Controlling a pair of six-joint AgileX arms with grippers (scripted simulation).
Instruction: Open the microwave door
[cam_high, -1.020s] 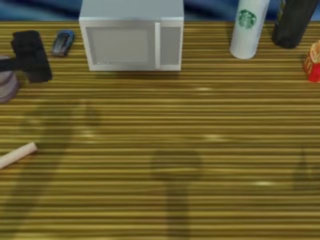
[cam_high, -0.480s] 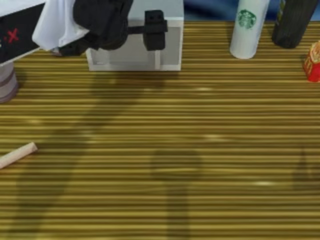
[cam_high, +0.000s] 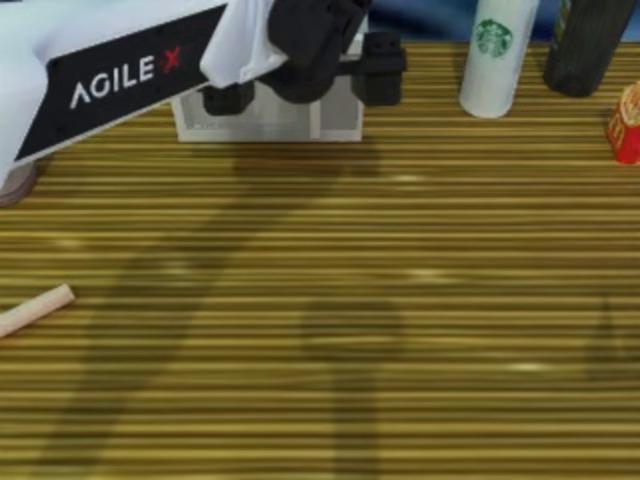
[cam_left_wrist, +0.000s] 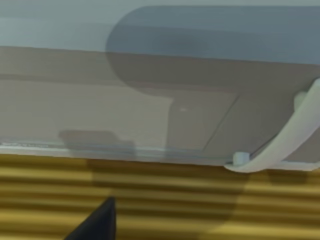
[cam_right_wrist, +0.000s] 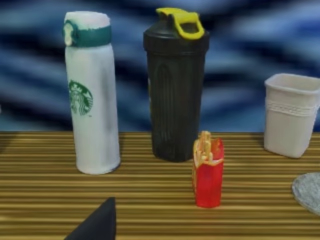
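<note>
The light grey microwave stands at the back of the table, left of centre, its upper part hidden under my left arm. Only the lower strip of the microwave door shows from above. My left gripper hovers in front of that door, open, one black finger out past the control strip and the other near the door's left part. The left wrist view looks close at the door and its curved white handle, with one fingertip low in front. Nothing is gripped. My right gripper stays parked off to the right, a single fingertip showing.
A white green-logo cup, a black shaker bottle and a red fries box stand at the back right. A white tub and a grey disc lie beyond them. A wooden stick lies at the left edge.
My left arm has swung from the far left rightwards across the microwave's front; its gripper now reaches past the control strip. The small blue object left of the microwave is now covered.
</note>
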